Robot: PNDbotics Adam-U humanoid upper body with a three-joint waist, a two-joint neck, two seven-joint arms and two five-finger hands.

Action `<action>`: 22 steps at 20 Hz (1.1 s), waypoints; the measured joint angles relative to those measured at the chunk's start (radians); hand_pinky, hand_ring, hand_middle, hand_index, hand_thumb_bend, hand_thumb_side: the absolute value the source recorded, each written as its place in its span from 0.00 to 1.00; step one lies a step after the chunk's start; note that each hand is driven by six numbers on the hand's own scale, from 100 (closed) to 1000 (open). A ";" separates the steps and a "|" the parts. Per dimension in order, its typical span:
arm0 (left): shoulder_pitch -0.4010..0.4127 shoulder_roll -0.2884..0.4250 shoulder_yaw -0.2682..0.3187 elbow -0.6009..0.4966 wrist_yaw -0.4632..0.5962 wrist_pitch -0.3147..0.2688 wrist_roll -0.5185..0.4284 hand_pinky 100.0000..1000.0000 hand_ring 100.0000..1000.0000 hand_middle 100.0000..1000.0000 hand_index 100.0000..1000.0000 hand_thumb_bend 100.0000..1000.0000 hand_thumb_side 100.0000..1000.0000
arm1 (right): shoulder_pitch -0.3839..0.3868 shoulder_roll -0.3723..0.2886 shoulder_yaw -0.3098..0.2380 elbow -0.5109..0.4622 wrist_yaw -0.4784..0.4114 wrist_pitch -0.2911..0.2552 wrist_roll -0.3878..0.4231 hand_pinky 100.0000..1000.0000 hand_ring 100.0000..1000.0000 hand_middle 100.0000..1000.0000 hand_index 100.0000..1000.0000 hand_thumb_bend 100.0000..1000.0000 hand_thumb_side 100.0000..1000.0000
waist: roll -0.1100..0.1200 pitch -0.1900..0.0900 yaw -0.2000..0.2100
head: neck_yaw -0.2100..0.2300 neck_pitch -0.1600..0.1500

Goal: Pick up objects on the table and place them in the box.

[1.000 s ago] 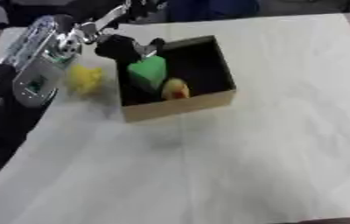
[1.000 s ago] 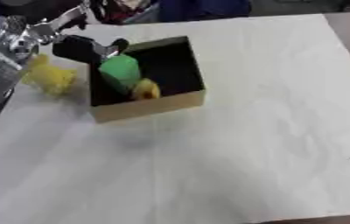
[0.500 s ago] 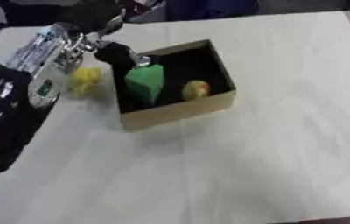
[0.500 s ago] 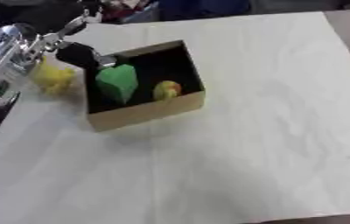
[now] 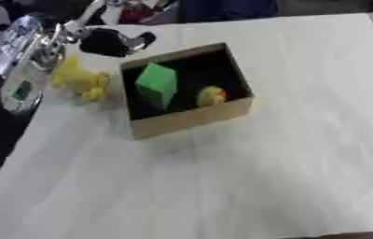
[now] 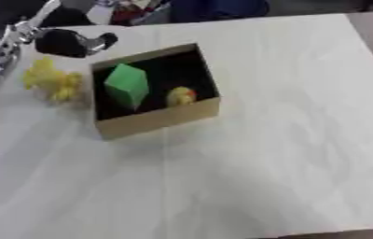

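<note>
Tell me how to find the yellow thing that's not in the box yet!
Look at the white table and find the brown cardboard box near its far left part. Just outside the box's left wall lies a lumpy yellow toy. It is the only loose thing on the table; the green block and the small yellowish ball are already inside the box.

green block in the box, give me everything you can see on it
The green block is a plain, matte, box-shaped solid with flat faces and clear edges. It sits flat inside the cardboard box, in its left half, turned at an angle to the walls, its top reaching about rim height. A small yellow round object with a red patch lies to its right, apart from it. No hand touches it.
</note>
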 measured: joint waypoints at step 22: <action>0.056 0.097 0.045 0.104 -0.220 -0.097 -0.292 0.65 0.83 0.79 0.92 0.55 0.53 | 0.007 0.000 -0.001 0.000 0.000 0.003 -0.006 0.91 0.78 0.61 0.88 0.00 1.00 | -0.009 -0.001 -0.004 | -0.010 -0.002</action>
